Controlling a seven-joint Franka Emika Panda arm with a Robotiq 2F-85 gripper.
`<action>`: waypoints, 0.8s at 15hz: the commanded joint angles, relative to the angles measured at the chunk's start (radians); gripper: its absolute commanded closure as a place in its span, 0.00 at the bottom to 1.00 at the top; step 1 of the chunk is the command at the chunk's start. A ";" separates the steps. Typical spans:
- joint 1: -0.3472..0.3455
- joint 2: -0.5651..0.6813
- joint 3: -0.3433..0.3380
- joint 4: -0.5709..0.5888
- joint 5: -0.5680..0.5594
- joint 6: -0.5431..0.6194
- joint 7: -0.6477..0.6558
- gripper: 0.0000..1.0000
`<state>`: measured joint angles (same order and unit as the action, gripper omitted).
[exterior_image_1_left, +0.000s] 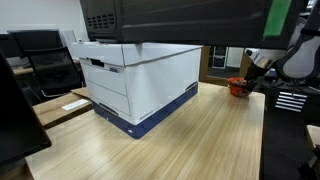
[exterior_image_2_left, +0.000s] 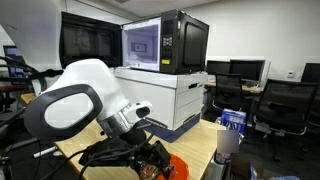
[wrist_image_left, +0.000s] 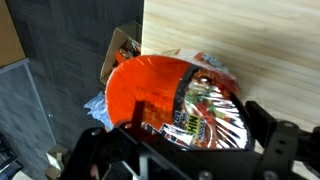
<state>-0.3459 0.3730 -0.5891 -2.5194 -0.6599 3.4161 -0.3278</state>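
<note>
orange noodle bowl in shiny plastic wrap, with colourful print.

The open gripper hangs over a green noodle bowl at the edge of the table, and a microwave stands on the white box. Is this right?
No: the wrist view shows an orange noodle bowl, not green. The open gripper hangs over it at the edge of the table, and the microwave stands on the white box.

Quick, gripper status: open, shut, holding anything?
Gripper: open, jaws wide on either side of the orange wrapped noodle bowl, no grip visible.
</note>
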 joint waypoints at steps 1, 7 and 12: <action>0.028 0.034 -0.040 0.007 -0.001 0.040 -0.036 0.26; 0.068 0.022 -0.081 0.014 -0.003 0.010 -0.028 0.66; 0.107 0.025 -0.118 0.027 0.001 -0.009 -0.024 0.95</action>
<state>-0.2676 0.3908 -0.6762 -2.4864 -0.6599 3.4248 -0.3307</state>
